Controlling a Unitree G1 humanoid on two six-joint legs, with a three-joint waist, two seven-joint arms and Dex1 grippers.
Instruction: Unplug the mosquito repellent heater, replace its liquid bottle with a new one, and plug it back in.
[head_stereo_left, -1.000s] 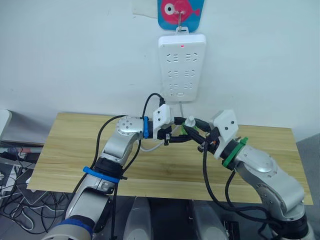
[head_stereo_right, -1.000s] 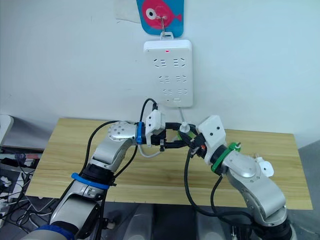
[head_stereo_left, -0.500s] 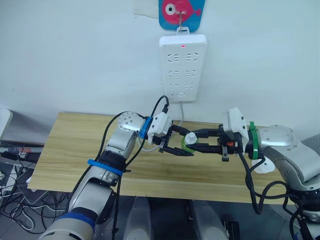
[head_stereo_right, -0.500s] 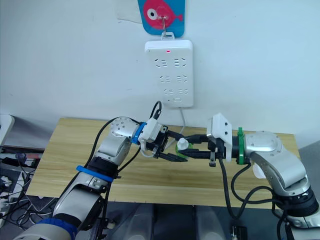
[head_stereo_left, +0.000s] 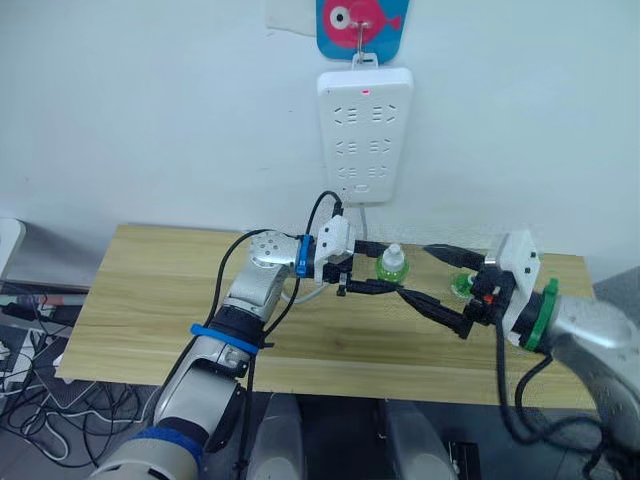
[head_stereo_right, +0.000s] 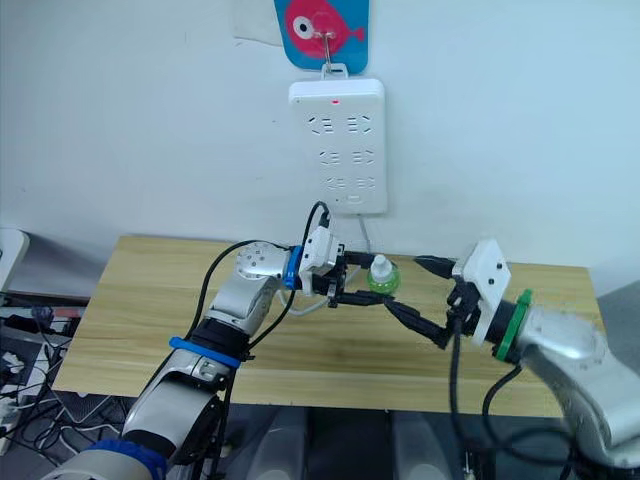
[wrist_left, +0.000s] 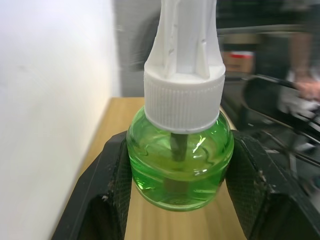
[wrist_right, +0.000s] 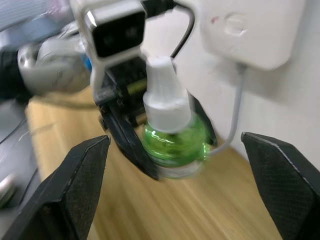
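Note:
A small green liquid bottle (head_stereo_left: 391, 266) with a white ribbed cap is held upright above the wooden table (head_stereo_left: 150, 290). My left gripper (wrist_left: 180, 170) is shut on its glass body, one black finger (wrist_left: 112, 190) on each side. My right gripper (head_stereo_left: 415, 271) faces it from the right and stands open. Its fingers (wrist_right: 75, 185) are spread wide on either side of the bottle (wrist_right: 172, 132) without touching it. The mosquito repellent heater is out of view.
A white power strip (head_stereo_left: 365, 135) with a red light hangs on the wall from a fish-shaped hook (head_stereo_left: 360, 22), its cable dropping onto the table. A small green object (head_stereo_left: 462, 285) sits close to my right wrist. Cables lie on the floor at the far left.
My right gripper has opened and drawn back to the right, off the bottle. My left gripper has kept the bottle and carried it slightly up and right.

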